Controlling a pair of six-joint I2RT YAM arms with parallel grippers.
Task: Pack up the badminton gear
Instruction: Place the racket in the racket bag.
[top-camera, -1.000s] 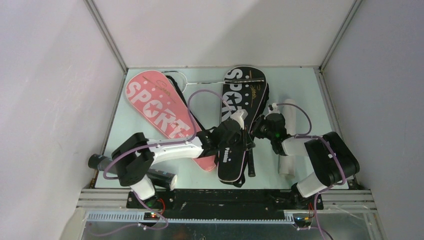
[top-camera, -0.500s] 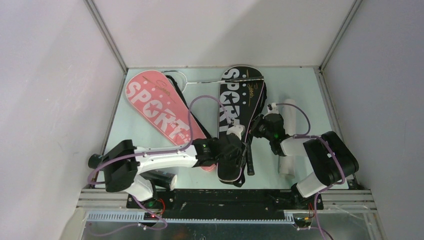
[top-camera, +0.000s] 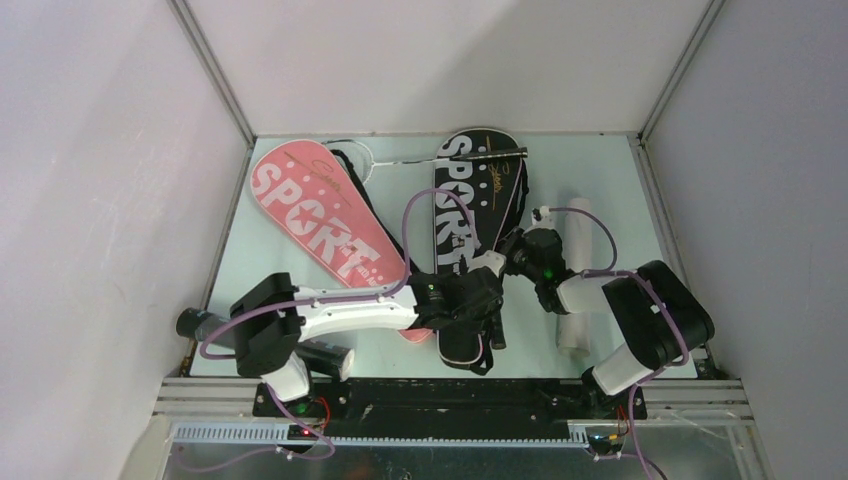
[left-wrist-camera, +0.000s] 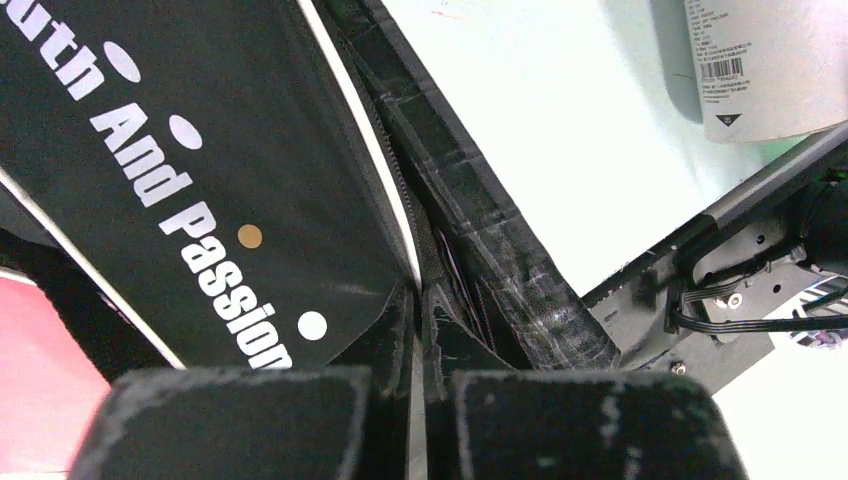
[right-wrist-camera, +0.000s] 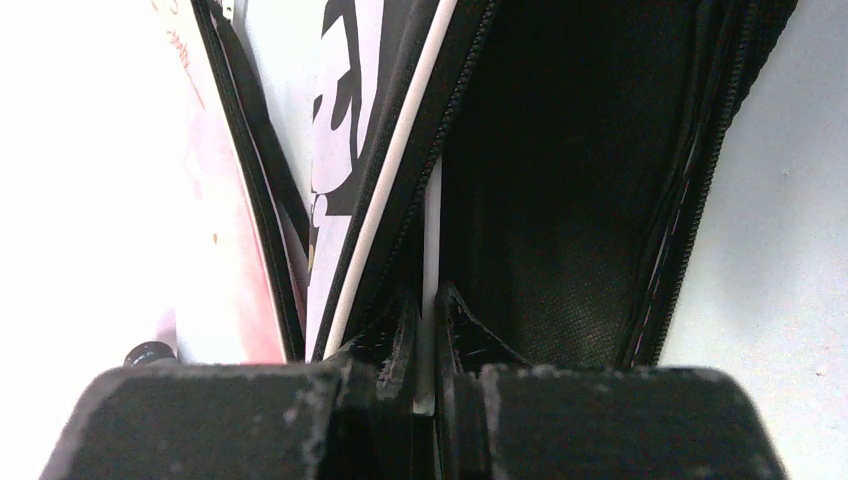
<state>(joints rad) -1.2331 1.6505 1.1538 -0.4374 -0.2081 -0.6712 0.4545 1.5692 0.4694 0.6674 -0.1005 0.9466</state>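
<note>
Grip retaken: left gripper (left-wrist-camera: 418, 322) pinches black cover (top-camera: 470, 200), now swung straighter.

1. A pink racket-shaped SPORT cover (top-camera: 320, 225) lies toward the far-left corner of the pale tabletop (top-camera: 620, 170).
2. A black racket-shaped SPORT cover (top-camera: 470, 200) lies mid-table, with the left gripper (top-camera: 490, 278) and right gripper (top-camera: 514, 258) at its right edge.
3. A white cylindrical tube (top-camera: 583, 215) lies near the right edge.

Soft, even light fills the top view, shadows on the table (top-camera: 610, 180) faint. The right wrist view overexposes the pink cover (right-wrist-camera: 120, 180) almost white; both wrist views blur close up.
</note>
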